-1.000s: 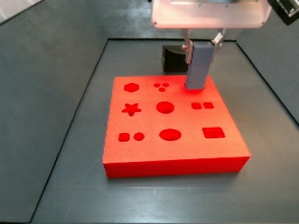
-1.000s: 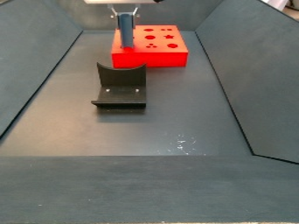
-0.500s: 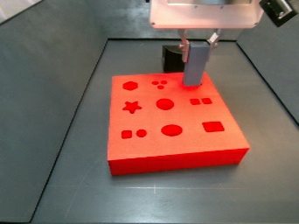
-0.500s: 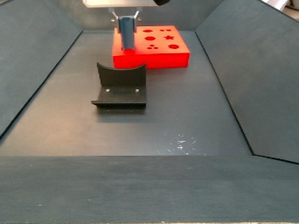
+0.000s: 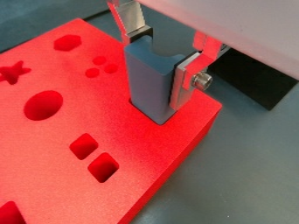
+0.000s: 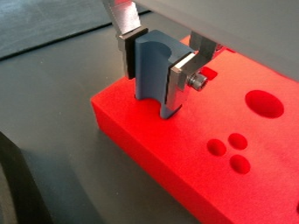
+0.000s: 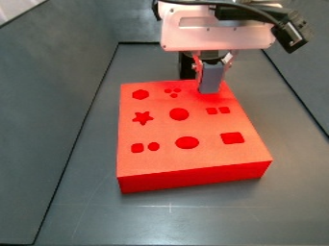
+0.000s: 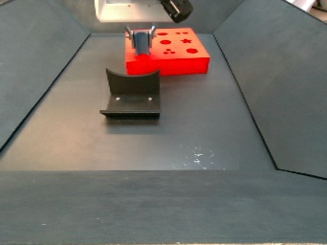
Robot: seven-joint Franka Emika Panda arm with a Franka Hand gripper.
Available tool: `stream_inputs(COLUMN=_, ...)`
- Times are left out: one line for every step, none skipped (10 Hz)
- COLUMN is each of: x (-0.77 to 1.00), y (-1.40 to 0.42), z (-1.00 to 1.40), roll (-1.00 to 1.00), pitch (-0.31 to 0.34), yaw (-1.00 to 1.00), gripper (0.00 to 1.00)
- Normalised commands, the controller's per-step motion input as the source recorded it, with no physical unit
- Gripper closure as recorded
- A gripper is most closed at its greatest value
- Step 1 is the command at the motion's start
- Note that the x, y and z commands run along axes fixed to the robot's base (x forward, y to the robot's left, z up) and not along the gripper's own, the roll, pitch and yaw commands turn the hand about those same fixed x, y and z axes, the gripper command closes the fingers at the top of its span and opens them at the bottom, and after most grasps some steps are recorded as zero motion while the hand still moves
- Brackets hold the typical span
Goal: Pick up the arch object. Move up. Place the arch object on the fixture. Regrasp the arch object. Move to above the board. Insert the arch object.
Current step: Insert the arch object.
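Over the far corner of the red board (image 7: 193, 135), the end effector (image 5: 160, 83) is standing low and clamping the arch block (image 5: 149, 80) upright between its two silver fingers (image 5: 188, 77); in both wrist views the block's foot is sitting at or just inside the board's surface near that corner. The step in hand appears to be the last one, inserting the block into its cut-out. The next move likely calls for pressing straight down with the block kept square to the hole, then letting go only once it is seated; any tilt could jam it against the hole's edge. How deep the block is sitting is hard to judge, since its lower end and the hole are being hidden by the block itself and the fingers. In a side view the end effector (image 7: 214, 75) is covering little of the block (image 7: 213, 77), and behind it the dark fixture (image 8: 132, 94) is standing empty on the floor, well apart from the board (image 8: 179, 55).
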Motion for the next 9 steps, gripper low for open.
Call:
stream_inputs(x=0.0, y=0.0, z=0.0, roll=-0.01, pitch=0.0, yaw=0.0, gripper=1.0)
stream_inputs(x=0.0, y=0.0, z=-0.1, roll=0.02, pitch=-0.023, yaw=0.0, gripper=1.0)
stream_inputs(x=0.0, y=0.0, z=-0.73, roll=0.07, pitch=-0.093, yaw=0.0, gripper=1.0)
stream_inputs(x=0.0, y=0.0, z=-0.92, roll=0.08, pitch=-0.096, yaw=0.0, gripper=1.0)
stream_inputs(x=0.0, y=0.0, z=-1.0, roll=0.1, pitch=-0.061, yaw=0.0, gripper=1.0)
stream_inputs(x=0.0, y=0.0, z=-1.0, roll=0.08, pitch=-0.053, yaw=0.0, gripper=1.0)
stream_inputs(x=0.0, y=0.0, z=-0.03, roll=-0.02, pitch=-0.02, yaw=0.0, gripper=1.0)
stream_inputs(x=0.0, y=0.0, z=0.0, roll=0.0, pitch=-0.016, yaw=0.0, gripper=1.0)
stream_inputs(x=0.0, y=0.0, z=0.0, roll=0.01, pitch=0.0, yaw=0.0, gripper=1.0)
